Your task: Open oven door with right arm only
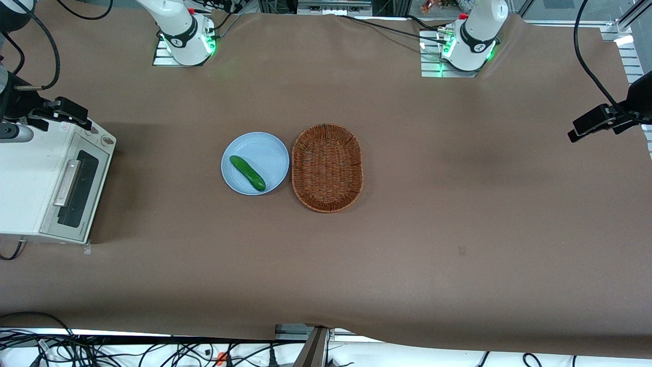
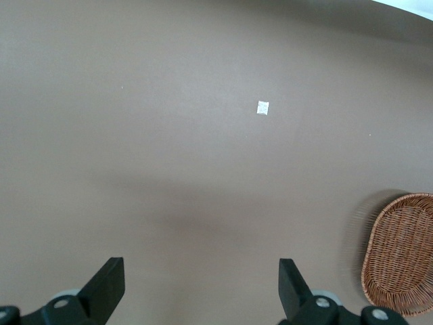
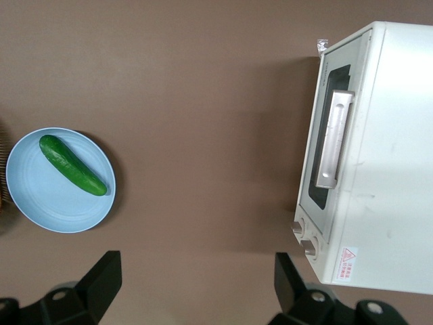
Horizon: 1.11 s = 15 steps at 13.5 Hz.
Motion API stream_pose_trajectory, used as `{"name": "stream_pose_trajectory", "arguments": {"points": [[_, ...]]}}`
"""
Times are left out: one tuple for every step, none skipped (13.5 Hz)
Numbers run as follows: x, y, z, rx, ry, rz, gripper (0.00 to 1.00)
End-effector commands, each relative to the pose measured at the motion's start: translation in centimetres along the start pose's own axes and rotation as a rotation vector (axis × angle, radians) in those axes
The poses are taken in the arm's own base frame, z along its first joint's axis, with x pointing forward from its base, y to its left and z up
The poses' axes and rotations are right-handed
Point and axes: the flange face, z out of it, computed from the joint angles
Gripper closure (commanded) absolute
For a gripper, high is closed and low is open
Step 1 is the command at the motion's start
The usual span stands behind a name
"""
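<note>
The white two-knob toaster oven [image 1: 25, 183] stands at the working arm's end of the table. Its oven door [image 1: 76, 191], a silver-grey frame with a dark window and a silver bar handle [image 1: 68, 182], is shut and faces the middle of the table. The right wrist view shows the door [image 3: 318, 122], handle [image 3: 336, 139] and knobs [image 3: 304, 237] from high above. The right arm's black gripper [image 1: 76, 120] hangs above the oven's knob end, clear of the door. In the right wrist view the gripper [image 3: 196, 267] is open and empty, over bare table in front of the door.
A light blue plate [image 1: 265, 148] holding a green cucumber [image 1: 247, 173] sits mid-table, also shown in the right wrist view [image 3: 40, 203]. A brown wicker basket [image 1: 327, 168] lies beside the plate, toward the parked arm's end. A brown cloth covers the table.
</note>
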Motion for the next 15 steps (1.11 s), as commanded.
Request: {"name": "stream_pose_trajectory", "arguments": {"points": [[-0.62, 0.2, -0.48, -0.002, 0.012, 0.018, 0.0], [-0.65, 0.21, -0.46, -0.004, 0.009, 0.016, 0.0], [-0.68, 0.19, -0.43, -0.002, 0.006, 0.016, 0.0], [-0.69, 0.28, -0.43, -0.002, 0.006, 0.018, 0.0], [-0.75, 0.34, -0.39, 0.0, 0.002, 0.021, 0.0], [-0.73, 0.19, -0.39, -0.002, 0.002, 0.018, 0.0], [-0.73, 0.19, -0.39, -0.002, 0.002, 0.018, 0.0], [-0.71, 0.25, -0.37, -0.008, 0.0, 0.016, 0.0], [-0.85, 0.25, -0.42, -0.007, -0.003, 0.016, 0.0], [-0.86, 0.16, -0.41, -0.007, -0.005, 0.013, 0.0], [-1.0, 0.14, -0.33, -0.005, -0.014, 0.016, 0.0], [-1.07, 0.15, -0.23, 0.002, -0.024, 0.019, 0.0], [-1.11, 0.3, -0.15, 0.004, -0.027, 0.022, 0.0], [-1.15, 0.8, -0.14, 0.005, -0.027, 0.031, 0.0], [-1.12, 0.88, -0.06, 0.005, -0.029, 0.033, 0.0]]}}
